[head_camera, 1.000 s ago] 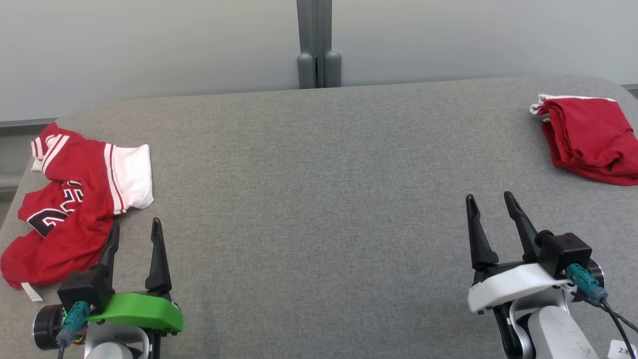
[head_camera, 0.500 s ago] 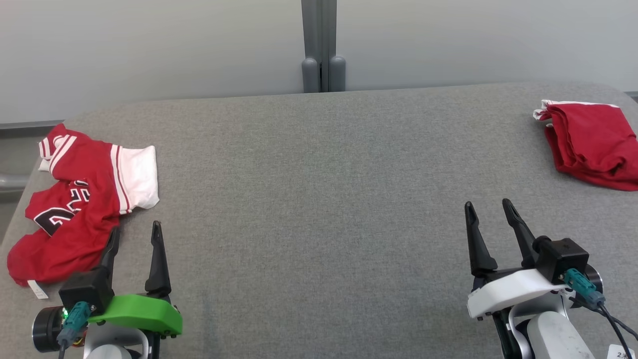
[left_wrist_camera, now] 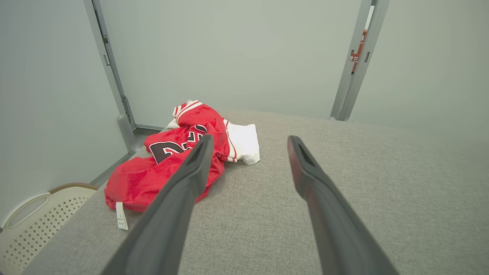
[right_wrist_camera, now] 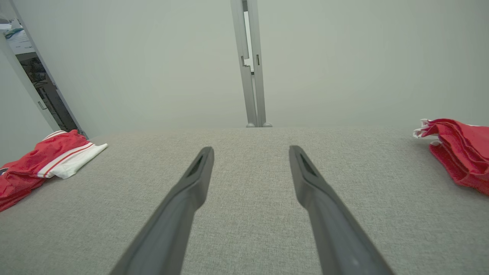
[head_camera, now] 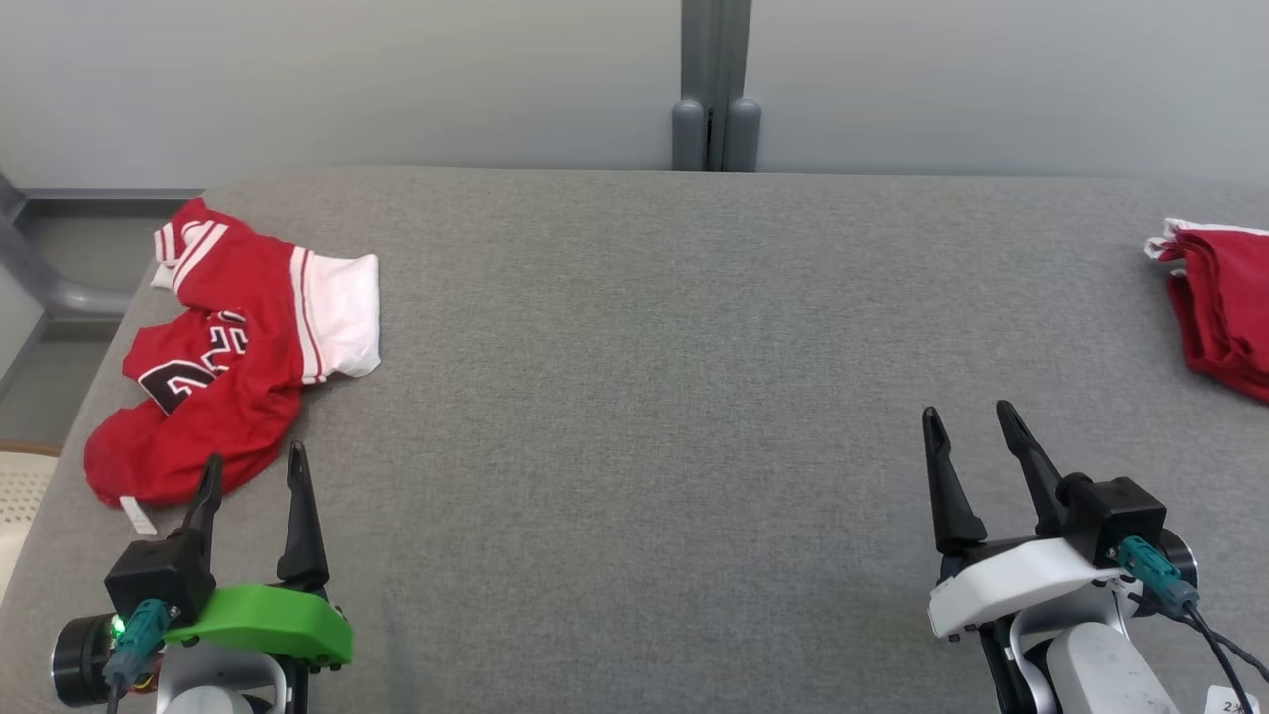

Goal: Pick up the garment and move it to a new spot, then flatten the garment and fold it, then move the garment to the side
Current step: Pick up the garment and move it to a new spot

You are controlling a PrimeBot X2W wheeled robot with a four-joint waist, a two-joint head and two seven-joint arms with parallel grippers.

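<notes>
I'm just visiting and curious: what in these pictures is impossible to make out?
Head view: the crumpled jersey has its black number half buried in folds, so it cannot be read whole.
Head view: the print on the white tag is too small to read.
Head view: the folded red garment is cut off by the right edge, so its type is unclear.
Left wrist view: the cream basket is cut by the bottom-left corner, with its contents hidden.

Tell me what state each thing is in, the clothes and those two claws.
Red jersey: crumpled, unfolded, lying at the left of the table.
Second red garment: loosely folded, lying at the table's right edge.
Left gripper: open, holding nothing.
Right gripper: open, holding nothing.
</notes>
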